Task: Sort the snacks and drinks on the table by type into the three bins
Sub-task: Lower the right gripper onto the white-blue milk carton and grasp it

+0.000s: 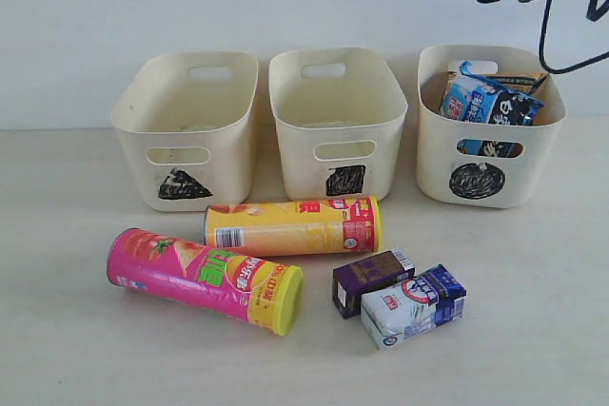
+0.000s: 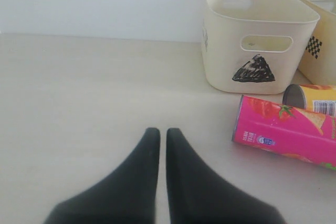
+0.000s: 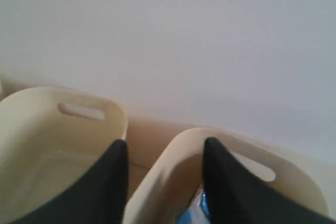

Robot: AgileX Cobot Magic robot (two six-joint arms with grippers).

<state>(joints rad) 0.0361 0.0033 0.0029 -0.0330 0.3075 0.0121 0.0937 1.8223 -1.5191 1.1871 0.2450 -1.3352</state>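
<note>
My right gripper (image 3: 165,142) is mostly cropped in the wide shot, fingers spread; left gripper (image 2: 162,130) pressed together. Circle-marked cream plastic bin (image 1: 433,154) holds a blue-black flat packet (image 1: 495,106).

The three bins (image 1: 231,154) are smooth cream plastic; the pink tube (image 1: 181,271) shines glossy; the table (image 1: 76,349) looks matt, faintly wood-grained.

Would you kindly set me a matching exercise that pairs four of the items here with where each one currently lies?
Things:
1. pink chip tube
2. yellow chip tube
3. blue-black packet
4. dark purple carton

Places:
A. inside the circle bin
B. right beside the white and blue carton
C. lying just in front of the square bin
D. lying leftmost on the table

Pairs: 1-D, 2-C, 3-A, 4-B
</note>
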